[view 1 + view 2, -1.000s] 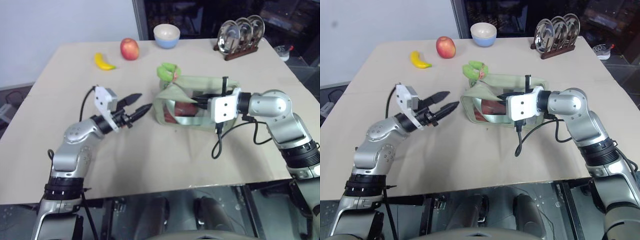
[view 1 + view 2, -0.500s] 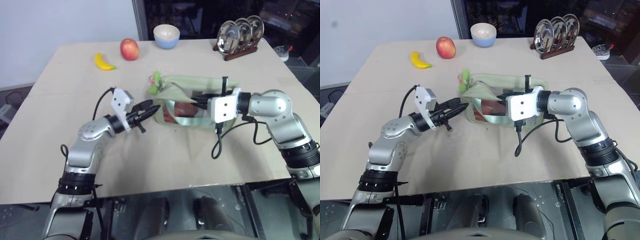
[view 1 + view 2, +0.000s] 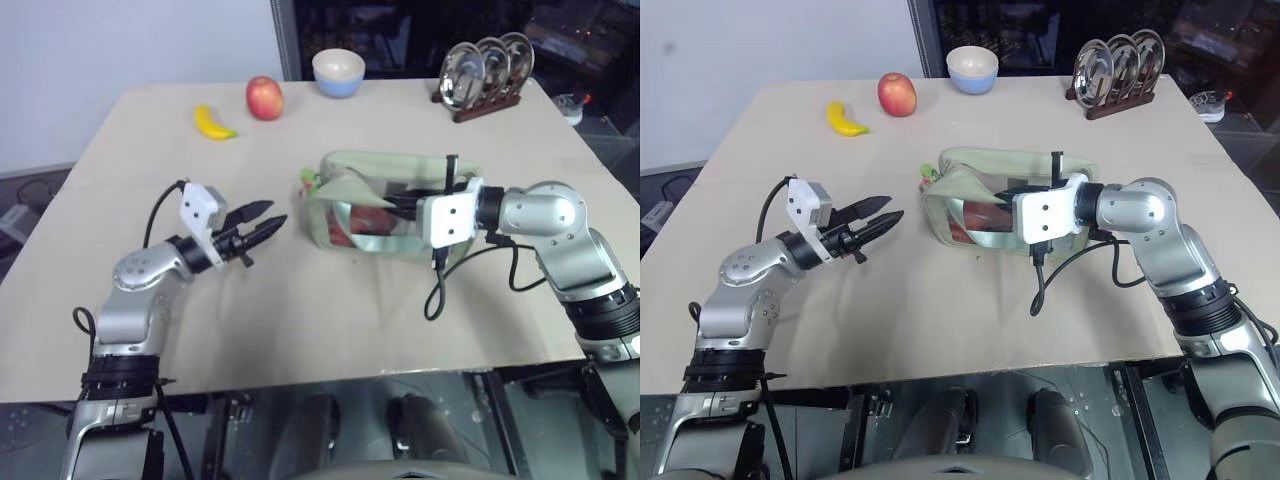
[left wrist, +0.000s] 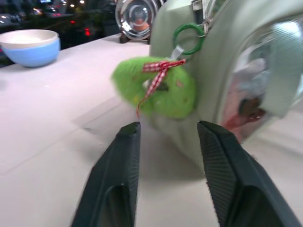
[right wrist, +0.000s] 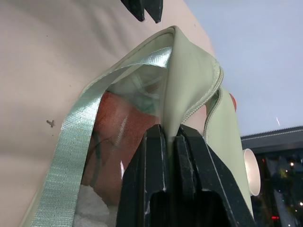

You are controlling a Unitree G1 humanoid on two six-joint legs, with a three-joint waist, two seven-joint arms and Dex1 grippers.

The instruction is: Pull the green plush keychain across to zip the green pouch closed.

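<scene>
A lab: bare test table (image 3: 330, 300), plain wall, dark glass partition behind.

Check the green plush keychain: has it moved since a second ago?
Yes. The green plush keychain sat atop the green pouch at its corner nearest the apple; now it hangs lower against that end, at the side facing the left tool.

Banana (image 3: 214, 122), apple (image 3: 264, 98), bowl (image 3: 338, 72), plate rack (image 3: 484, 77) along table (image 3: 330, 310) far edge.
</scene>
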